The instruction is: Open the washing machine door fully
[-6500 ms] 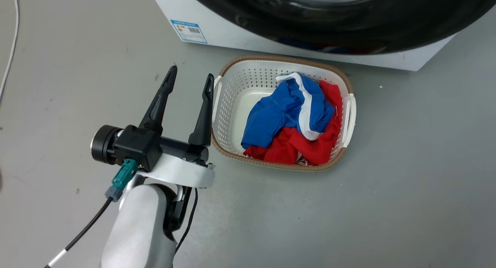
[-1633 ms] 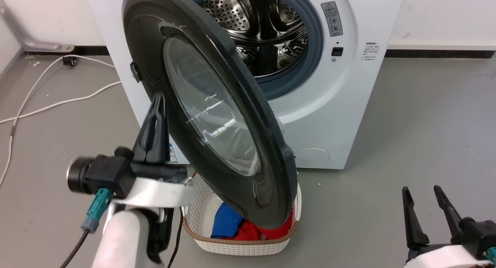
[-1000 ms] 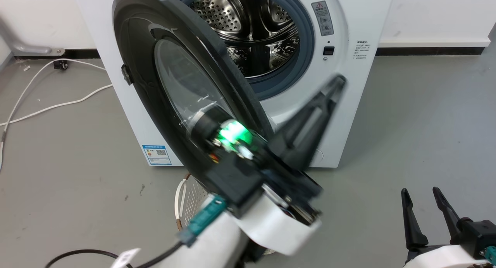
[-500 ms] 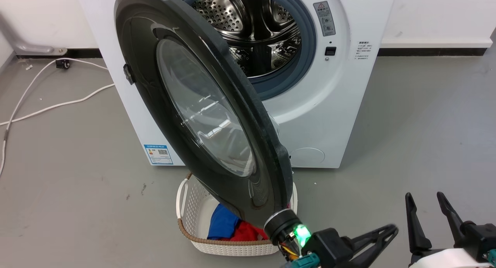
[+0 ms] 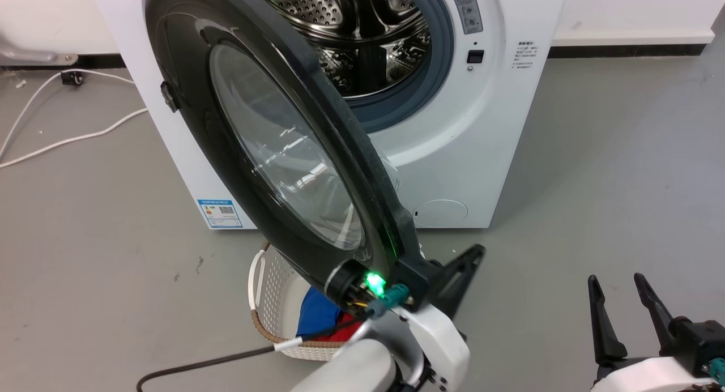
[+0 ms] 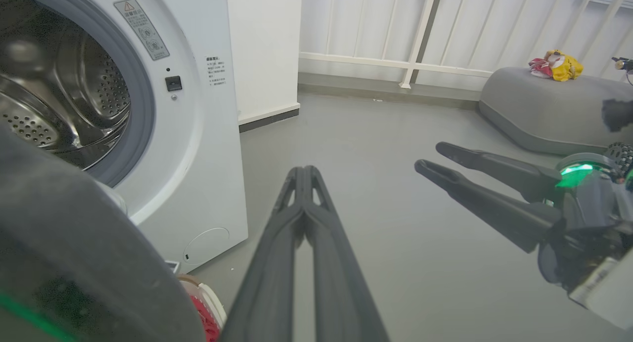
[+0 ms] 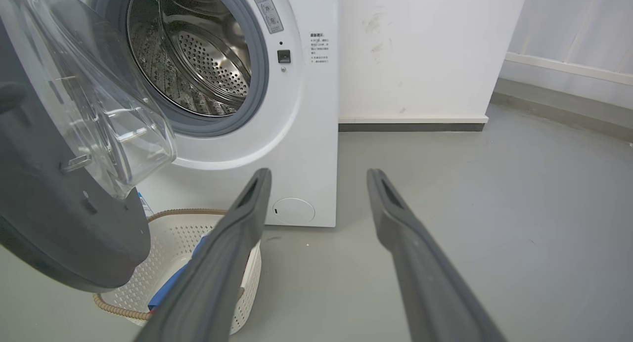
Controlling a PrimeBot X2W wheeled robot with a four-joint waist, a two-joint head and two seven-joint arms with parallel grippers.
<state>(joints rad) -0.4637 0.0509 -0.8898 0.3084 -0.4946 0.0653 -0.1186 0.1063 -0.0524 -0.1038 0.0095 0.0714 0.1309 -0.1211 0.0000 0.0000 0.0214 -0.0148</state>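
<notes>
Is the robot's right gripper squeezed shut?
No, the right gripper is open: in the right wrist view its two dark fingers stand wide apart, holding nothing.

Place: a sparse laundry test room, more lab than home.
Landmark: a white washing machine (image 5: 464, 154) stands alone against a plain white wall (image 7: 420, 50) with dark skirting (image 7: 410, 127).
Floor (image 5: 595, 171): smooth grey; a loose white cable (image 5: 73, 138) lies left of the washing machine.
In front: a perforated basket (image 7: 163, 231) of clothes (image 5: 314, 318).
To its right: pale slatted panelling (image 6: 470, 25) and a grey cushion (image 6: 534, 109).
</notes>
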